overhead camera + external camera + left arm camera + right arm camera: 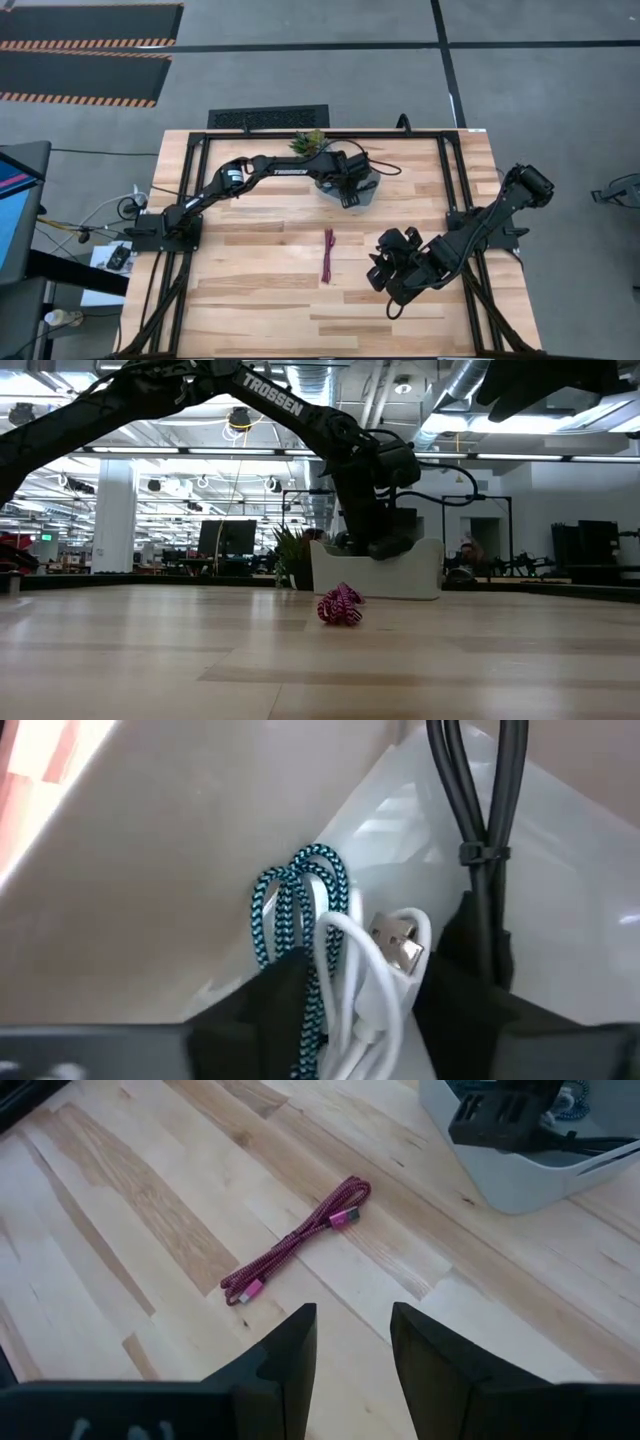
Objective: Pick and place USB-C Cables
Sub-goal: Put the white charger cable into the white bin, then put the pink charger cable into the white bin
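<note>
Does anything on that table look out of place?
Only the maroon-red braided cable, lying alone on the bare wooden table, while the teal and white cables sit in the white bin.

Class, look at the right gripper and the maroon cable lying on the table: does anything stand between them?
Nothing visible does. The right gripper has its fingers apart, with only bare table between it and the maroon cable. The white bin sits beyond the cable.
</note>
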`<state>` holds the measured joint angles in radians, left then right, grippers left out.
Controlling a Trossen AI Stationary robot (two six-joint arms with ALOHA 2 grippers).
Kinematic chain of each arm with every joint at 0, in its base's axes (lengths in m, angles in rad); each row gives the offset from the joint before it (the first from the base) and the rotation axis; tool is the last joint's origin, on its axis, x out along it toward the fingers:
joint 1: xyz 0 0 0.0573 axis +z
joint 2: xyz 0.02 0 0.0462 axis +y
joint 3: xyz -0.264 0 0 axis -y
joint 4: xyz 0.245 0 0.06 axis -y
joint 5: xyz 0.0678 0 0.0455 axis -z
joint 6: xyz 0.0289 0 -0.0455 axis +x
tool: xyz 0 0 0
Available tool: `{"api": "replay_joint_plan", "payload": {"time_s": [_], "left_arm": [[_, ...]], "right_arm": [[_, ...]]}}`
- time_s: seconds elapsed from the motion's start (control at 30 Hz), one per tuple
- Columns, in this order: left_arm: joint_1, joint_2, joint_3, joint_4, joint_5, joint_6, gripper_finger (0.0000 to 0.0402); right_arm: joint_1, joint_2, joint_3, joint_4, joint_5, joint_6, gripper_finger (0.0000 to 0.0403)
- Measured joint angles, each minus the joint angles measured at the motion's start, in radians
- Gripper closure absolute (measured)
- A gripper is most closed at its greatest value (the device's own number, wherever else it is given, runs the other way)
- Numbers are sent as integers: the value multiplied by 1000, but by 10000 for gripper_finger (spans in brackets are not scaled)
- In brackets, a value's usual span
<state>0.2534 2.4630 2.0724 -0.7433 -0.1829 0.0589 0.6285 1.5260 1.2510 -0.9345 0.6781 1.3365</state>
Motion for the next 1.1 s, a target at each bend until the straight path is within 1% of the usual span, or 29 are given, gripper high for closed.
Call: {"api": "replay_joint_plan", "payload": {"time_s": [0.17,0.23,0.33,0.57,0.77,0.9,1.03,1.1], "left_arm": [[0,-3,0,1,1,-1,171],[0,-9,0,-5,3,-1,156],[-1,-21,-2,-9,-1,-1,144],[-9,-65,-1,-25,8,-4,141],[-30,-138,0,-42,30,-3,141],[-56,-208,-1,-50,68,0,141],[-94,-290,0,-65,65,36,141],[-112,-337,0,-98,65,59,141]], "right_arm": [[0,0,0,2,-10,1,249],[0,0,0,2,-22,2,249],[0,0,0,3,-27,2,249],[1,0,0,11,-29,2,249],[13,0,0,32,-28,1,249],[29,0,0,55,-28,-1,249],[42,0,0,72,-28,-5,249],[48,0,0,105,-28,-48,249]]}}
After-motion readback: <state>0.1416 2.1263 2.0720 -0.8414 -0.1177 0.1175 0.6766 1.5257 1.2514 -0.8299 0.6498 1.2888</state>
